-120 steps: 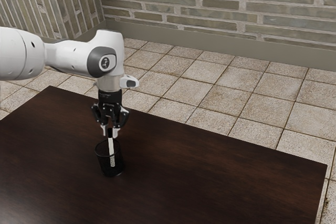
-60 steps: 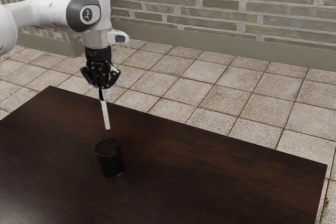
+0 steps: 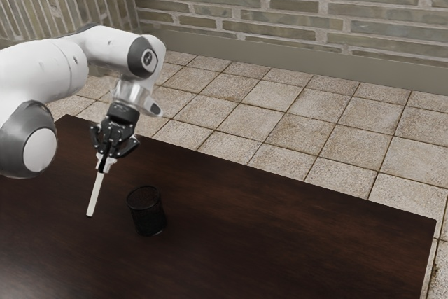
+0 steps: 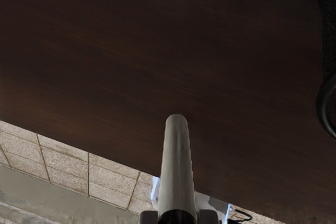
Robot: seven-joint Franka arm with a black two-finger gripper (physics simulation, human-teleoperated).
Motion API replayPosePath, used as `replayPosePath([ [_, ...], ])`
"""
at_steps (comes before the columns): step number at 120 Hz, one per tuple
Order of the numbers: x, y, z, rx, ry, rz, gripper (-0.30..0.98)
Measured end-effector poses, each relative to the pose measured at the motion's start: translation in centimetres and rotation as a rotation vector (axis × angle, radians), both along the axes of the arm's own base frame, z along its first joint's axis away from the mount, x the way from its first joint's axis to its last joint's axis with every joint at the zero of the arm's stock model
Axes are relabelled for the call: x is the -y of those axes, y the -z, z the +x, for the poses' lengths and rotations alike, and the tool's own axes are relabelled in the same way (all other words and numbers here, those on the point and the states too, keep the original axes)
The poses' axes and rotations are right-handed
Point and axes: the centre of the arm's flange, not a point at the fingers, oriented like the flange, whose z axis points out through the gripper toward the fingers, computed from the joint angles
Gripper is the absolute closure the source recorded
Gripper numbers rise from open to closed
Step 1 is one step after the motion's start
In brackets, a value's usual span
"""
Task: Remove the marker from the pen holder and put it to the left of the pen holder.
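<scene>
In the exterior view my gripper (image 3: 103,164) is tilted, its fingers shut on the dark upper end of the white marker (image 3: 94,196). The marker slants down, clear of the pen holder, over the table on the exterior view's left of it. The black mesh pen holder (image 3: 147,213) stands upright on the table. In the wrist view the marker (image 4: 177,161) extends out from between the fingertips of the gripper (image 4: 179,217), and part of the pen holder (image 4: 329,40) shows at the picture's edge.
The dark wooden table (image 3: 280,229) extends under and around the pen holder. Beyond its far edge lie the tiled floor (image 3: 280,113) and a brick wall (image 3: 294,5).
The marker came up out of the pen holder in my gripper, then moved toward the exterior view's left and lower. My hand has tilted. The pen holder stayed where it was.
</scene>
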Motion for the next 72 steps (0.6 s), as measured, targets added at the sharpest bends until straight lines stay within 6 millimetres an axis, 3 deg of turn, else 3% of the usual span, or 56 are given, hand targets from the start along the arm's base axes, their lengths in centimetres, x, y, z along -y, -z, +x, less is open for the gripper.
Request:
replayPosePath([
  [14, -2.3, 3.0, -1.1, -0.129, -0.056, 0.008, 0.79],
  [33, -3.1, 6.5, -1.1, -0.222, -0.081, 0.016, 0.79],
  [57, -4.1, 9.1, -0.8, -0.241, -0.11, 0.0, 0.35],
  [64, -4.2, 8.3, -0.5, -0.198, -0.122, -0.015, 0.27],
  [72, -3.8, 3.5, 0.4, -0.069, -0.128, -0.029, 0.2],
])
